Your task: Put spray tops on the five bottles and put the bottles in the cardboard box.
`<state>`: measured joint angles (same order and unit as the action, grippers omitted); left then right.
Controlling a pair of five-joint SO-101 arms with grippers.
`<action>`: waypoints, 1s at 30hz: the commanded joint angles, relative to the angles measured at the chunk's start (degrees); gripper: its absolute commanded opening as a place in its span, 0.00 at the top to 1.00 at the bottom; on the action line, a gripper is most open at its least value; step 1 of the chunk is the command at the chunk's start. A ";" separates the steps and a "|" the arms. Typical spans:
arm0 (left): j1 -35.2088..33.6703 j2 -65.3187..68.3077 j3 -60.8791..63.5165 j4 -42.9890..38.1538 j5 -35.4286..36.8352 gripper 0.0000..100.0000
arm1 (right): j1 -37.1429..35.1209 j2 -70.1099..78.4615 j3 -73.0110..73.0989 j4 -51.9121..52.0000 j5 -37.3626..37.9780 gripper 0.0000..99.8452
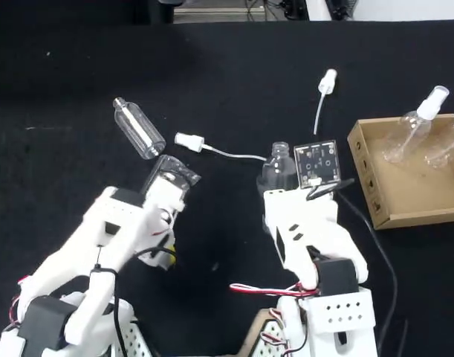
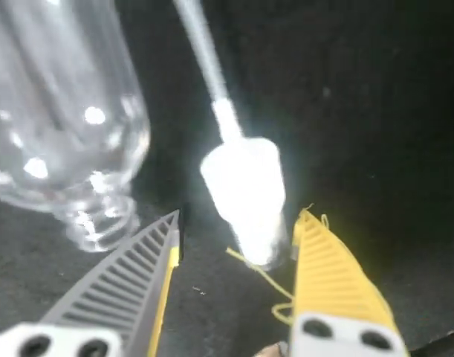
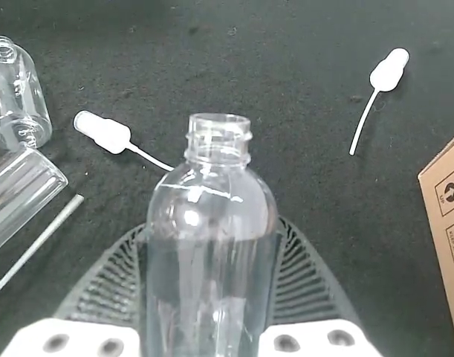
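A bottle (image 1: pixel 277 167) is gripped upright by the right jaws near the high view's centre, while a spray top (image 2: pixel 245 195) is bracketed by the tips of the released left jaws.

A black surface (image 1: pixel 63 59) carries a clear bottle (image 1: pixel 139 128) lying on its side toward the far left. Just beside it lies a white spray top (image 1: pixel 189 140) with a thin tube. A second spray top (image 1: pixel 327 82) lies farther back, and a cardboard box (image 1: pixel 364 175) sits at the right.

Glossy clear plastic bottle (image 3: pixel 208 245), smooth white plastic spray top (image 2: pixel 245 193), matt brown cardboard box (image 1: pixel 365 175), rough black table cloth (image 1: pixel 212 59).
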<state>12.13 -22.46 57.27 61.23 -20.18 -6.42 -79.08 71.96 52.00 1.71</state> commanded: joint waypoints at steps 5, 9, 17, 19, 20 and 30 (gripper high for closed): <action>-15.43 -1.85 -5.14 -1.23 -11.96 0.78 | 0.79 -1.19 -0.22 -1.23 -0.35 0.99; -22.02 -1.76 -9.45 -1.32 -14.95 0.78 | 0.53 -1.19 -0.22 -1.23 -0.35 0.99; -23.96 -1.93 -13.58 -0.35 -2.99 0.78 | -1.41 -1.19 -0.04 -0.62 -0.35 0.99; -24.31 -1.93 -16.31 4.75 0.00 0.78 | -1.58 -1.19 -0.22 0.09 -0.35 0.99; -24.31 -1.93 -17.63 7.47 1.58 0.78 | -1.58 -1.19 -0.22 0.09 -0.35 0.99; -17.54 -1.85 -22.64 19.96 33.14 0.78 | -1.58 -1.19 -0.22 -0.35 -0.18 0.99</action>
<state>-9.14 -22.46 38.29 79.16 0.40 -7.21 -79.08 72.13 52.09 1.71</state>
